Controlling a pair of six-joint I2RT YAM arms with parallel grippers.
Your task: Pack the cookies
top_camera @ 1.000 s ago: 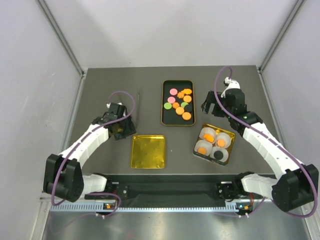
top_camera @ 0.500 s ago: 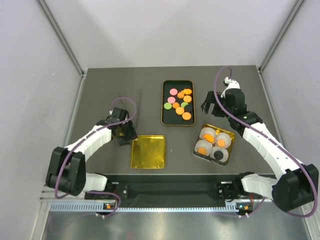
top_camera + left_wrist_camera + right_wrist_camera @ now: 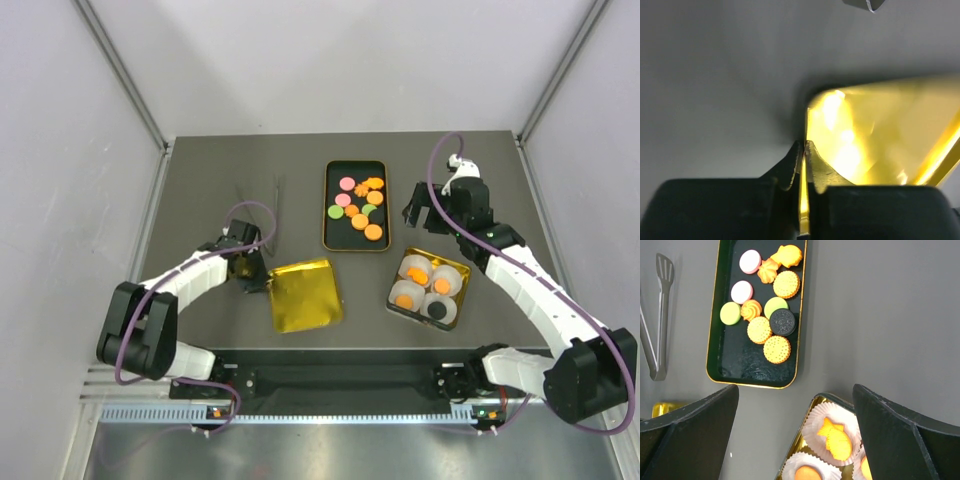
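Loose cookies (image 3: pixel 352 210) in orange, pink, green and black lie scattered inside a gold-rimmed black tray (image 3: pixel 340 237) at the middle of the grey table (image 3: pixel 200 180). More cookies, three orange and one black, sit one apiece in four white paper cups (image 3: pixel 812 422) packed into a gold tin (image 3: pixel 466 272), right of the tray's near end. Left of that same end, a gold lid (image 3: pixel 305 294) lies askew to the tray. The left gripper (image 3: pixel 804 145) is pinched tight on the lid's thin rim near the back left corner. The right gripper (image 3: pixel 425 220) hangs just right of the tray, fingers spread wide and holding nothing. Metal tongs (image 3: pixel 664 267) lie on the tray's left.
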